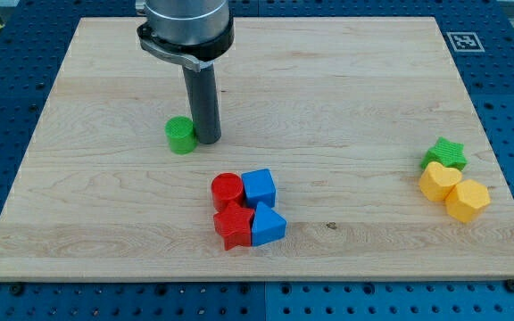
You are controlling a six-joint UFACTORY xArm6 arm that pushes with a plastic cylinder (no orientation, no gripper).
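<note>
**Tip beside the green cylinder, upper-left part of the board**

You see my tip [207, 140] resting on the wooden board [346, 80], touching or just beside the right flank of the green cylinder [180, 135]; contact cannot be told for sure. The rod carries nothing and has no jaws to open or close.

Toward the board's bottom edge, near its middle, four blocks sit packed together: a red cylinder [227, 189], a blue cube [259, 187], a red star-like block [233, 225] and a blue triangular block [269, 225]. Near the right edge, well apart, a green star [445, 153] touches a yellow heart [439, 182], with a yellow hexagonal block [468, 200] against it.
</note>
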